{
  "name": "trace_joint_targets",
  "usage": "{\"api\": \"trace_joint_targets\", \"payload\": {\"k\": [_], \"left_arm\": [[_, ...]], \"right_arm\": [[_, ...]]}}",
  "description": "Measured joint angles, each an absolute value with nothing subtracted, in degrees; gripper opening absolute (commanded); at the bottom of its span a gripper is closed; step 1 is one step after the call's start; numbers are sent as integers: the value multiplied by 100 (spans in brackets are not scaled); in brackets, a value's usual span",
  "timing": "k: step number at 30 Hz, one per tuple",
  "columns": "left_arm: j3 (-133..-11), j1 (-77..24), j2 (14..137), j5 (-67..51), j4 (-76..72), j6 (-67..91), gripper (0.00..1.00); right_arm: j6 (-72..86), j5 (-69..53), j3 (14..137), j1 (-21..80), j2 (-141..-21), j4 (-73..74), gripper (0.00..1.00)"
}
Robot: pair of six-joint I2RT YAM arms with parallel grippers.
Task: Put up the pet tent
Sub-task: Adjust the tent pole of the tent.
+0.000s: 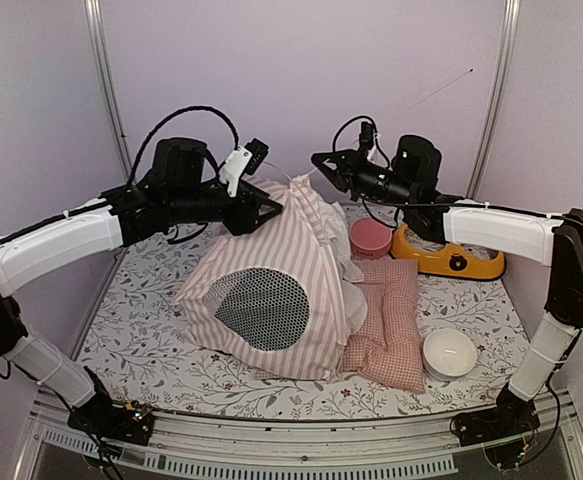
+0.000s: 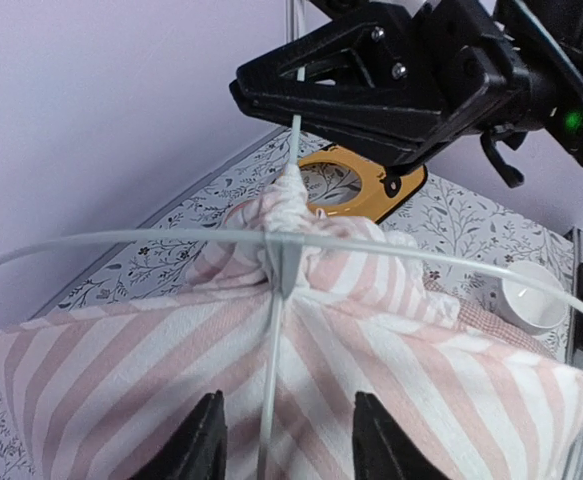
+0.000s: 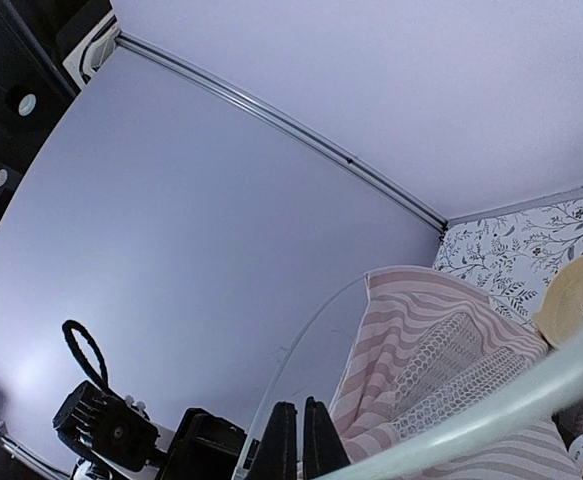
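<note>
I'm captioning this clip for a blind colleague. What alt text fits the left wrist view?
The right hand, shut, pinches a thin white pole rising from the peak of the pink-and-white striped pet tent. The left hand has its two black fingers apart at the bottom edge, either side of another pole.

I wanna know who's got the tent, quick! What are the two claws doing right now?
Left gripper: open, holding nothing.
Right gripper: closed on a thin white tent pole.

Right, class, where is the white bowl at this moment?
In the top view, the bowl sits on the table's front right, just right of the cushion, with the tent further left.
</note>
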State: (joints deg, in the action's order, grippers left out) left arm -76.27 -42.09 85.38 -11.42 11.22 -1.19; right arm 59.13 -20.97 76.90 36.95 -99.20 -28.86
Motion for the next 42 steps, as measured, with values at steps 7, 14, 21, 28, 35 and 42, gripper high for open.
{"api": "trace_joint_targets", "payload": {"k": [7,14,21,28,35,42], "left_arm": [[-6772,-4185,7443,-823,1208,95,52],[-5662,-4143,6215,-397,1437,578,49],[-5015,-4097,5776,-43,1920,998,42],[-4971,-4021,5706,270,2383,1234,42],[-4971,-3992,5671,60,2681,1439,44],[-4971,-3990,6119,-497,2683,1452,36]], "right_arm": [[5828,-2025,7690,3656,-9918,-2823,0],[5776,-2086,7686,3465,-9918,-2757,0],[5776,-2458,7675,3081,-9918,-2639,0],[5798,-2985,7649,2668,-9924,-2519,0],[5876,-3439,7649,2368,-10075,-2569,0],[5929,-3671,7649,2279,-10184,-2679,0]]}}
